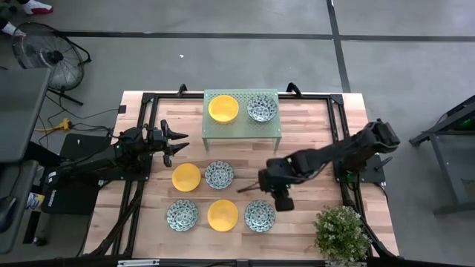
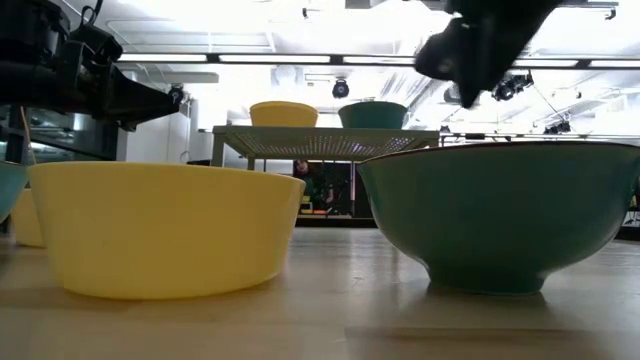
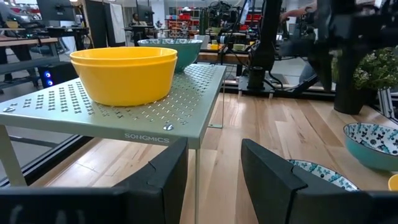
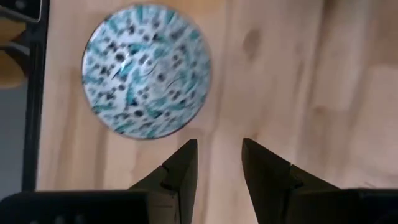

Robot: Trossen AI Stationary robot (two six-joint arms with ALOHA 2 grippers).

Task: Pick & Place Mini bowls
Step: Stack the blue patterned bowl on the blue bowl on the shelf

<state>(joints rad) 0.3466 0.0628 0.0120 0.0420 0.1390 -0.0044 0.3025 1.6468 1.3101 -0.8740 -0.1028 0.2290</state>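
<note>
a potted plant [image 1: 342, 233] stands at the wooden table's [image 1: 312, 126] near right corner, a fan [image 1: 46, 53] on the grey floor beyond; two mini bowls [image 1: 223, 108] sit on the green rack [image 1: 243, 127], five below; left gripper [image 1: 180, 141] released beside the rack; right gripper [image 1: 285, 204] parted, empty, above a patterned bowl [image 1: 260, 215].

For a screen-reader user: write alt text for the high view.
Seen from above, a wooden table holds a pale green rack with one yellow and one patterned bowl, and five more bowls on the wood in front. The right gripper hangs open beside the front-right patterned bowl; the left gripper waits open at the table's left.
</note>
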